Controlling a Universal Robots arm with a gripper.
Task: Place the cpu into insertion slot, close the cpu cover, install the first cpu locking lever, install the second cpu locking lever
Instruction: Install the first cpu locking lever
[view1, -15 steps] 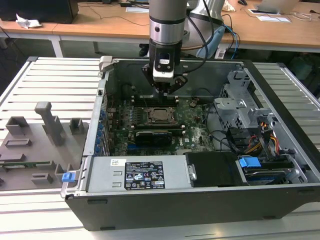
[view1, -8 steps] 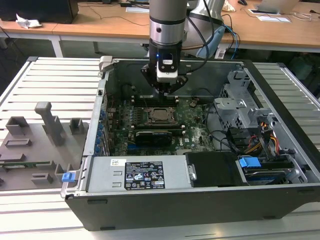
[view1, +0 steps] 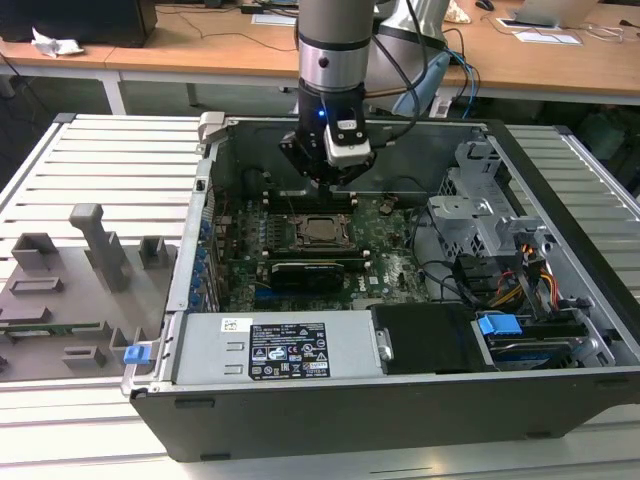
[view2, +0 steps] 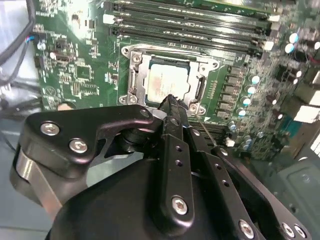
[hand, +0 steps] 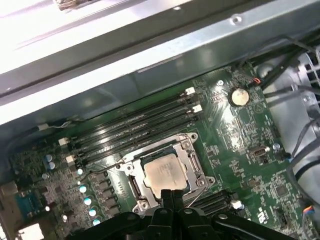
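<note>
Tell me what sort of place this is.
Probably a robotics lab or test workshop. An open computer case sits on a slatted metal bench, a robot arm reaches into it over the motherboard, and wooden desks stand behind.

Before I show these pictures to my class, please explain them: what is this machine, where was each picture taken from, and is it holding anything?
It is a robot arm with a two-fingered hand, reaching into an open computer case that lies on a slatted table. The exterior view comes from a camera standing off the arm. Both wrist views come from cameras riding on the arm, looking past the hand. They show a green circuit board with the cpu sitting in the insertion slot and the metal cpu cover framing it. The hand is shut near the slot's edge, and I see nothing in it.
</note>
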